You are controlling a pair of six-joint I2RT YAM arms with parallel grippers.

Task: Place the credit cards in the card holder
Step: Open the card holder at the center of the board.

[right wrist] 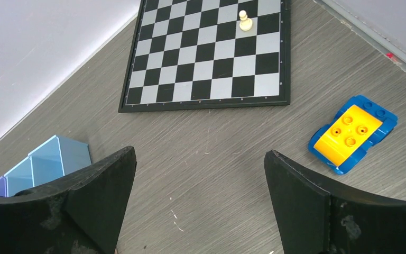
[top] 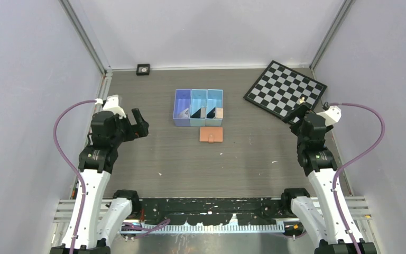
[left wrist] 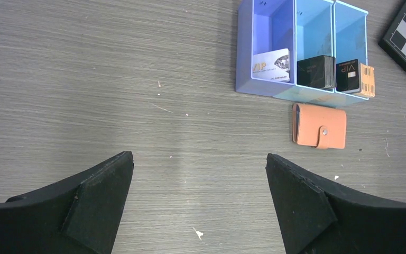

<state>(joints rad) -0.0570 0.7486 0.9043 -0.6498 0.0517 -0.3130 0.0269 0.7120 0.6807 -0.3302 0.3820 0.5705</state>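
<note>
- Left end effector (left wrist: 199, 154): jaws spread wide, nothing between them. It hangs over bare table (left wrist: 84, 79) on the left side, well apart from the task things.
- Right end effector (right wrist: 200, 151): jaws also wide apart and holding nothing. It sits at the right side, near a corner of the chessboard (right wrist: 206, 50).
- Wallet (left wrist: 320, 125): salmon-tan, folded shut with the snap tab across it. It lies flat at mid-table, just beside the near wall of the blue bin (left wrist: 245, 47), below its right-hand end.
- Black cards (left wrist: 315, 71): a stack stands in the bin's middle compartment, against the near wall. One more black card marked VIP (left wrist: 348, 75) stands in the right compartment, with an orange stack (left wrist: 368, 81) touching its right side.
- White card (left wrist: 270, 65): leans in the left compartment.
- Chessboard: far right, turned at an angle, with one pale pawn (right wrist: 245, 21) on it.
- Toy car (right wrist: 353, 133): blue and yellow, on the table near the chessboard, seen in the right wrist view only.
</note>
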